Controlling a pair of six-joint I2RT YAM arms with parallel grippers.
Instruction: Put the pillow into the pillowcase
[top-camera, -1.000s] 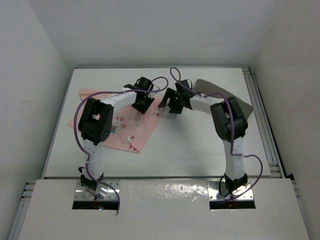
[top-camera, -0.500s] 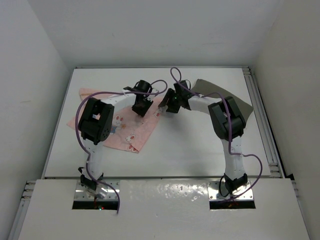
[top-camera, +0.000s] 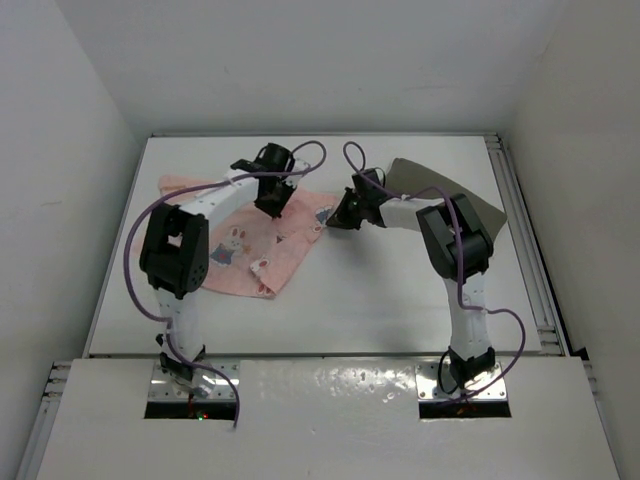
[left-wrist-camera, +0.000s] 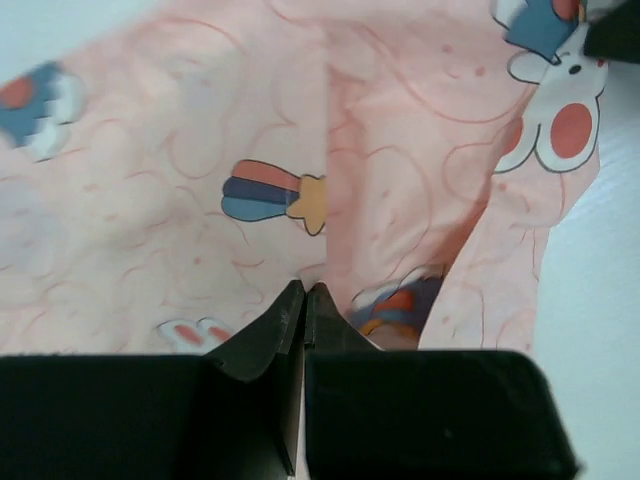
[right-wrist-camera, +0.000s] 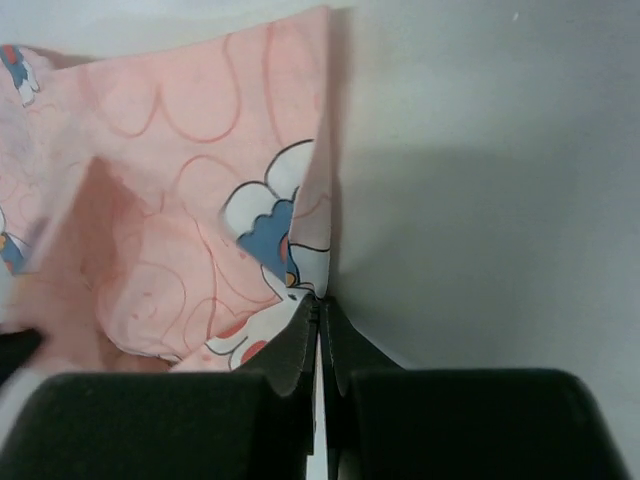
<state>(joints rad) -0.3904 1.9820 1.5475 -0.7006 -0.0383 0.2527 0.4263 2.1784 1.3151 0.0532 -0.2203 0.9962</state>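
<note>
The pillowcase, pale pink with cartoon rabbits, lies crumpled on the left half of the table. My left gripper is on its back right part. In the left wrist view its jaws are shut, pinching a raised fold of the pink cloth. My right gripper is at the case's right corner. Its jaws are shut on the cloth's edge, which stands up in a ridge. The olive-grey pillow lies flat at the back right, partly behind the right arm, held by neither gripper.
The white table is boxed in by white walls at the back and both sides. A metal rail runs along its right edge. The two grippers are close together near the table's middle back.
Both grippers have closed on the pillowcase. The left arm has risen a little. The right gripper has moved down to the case's right corner.
</note>
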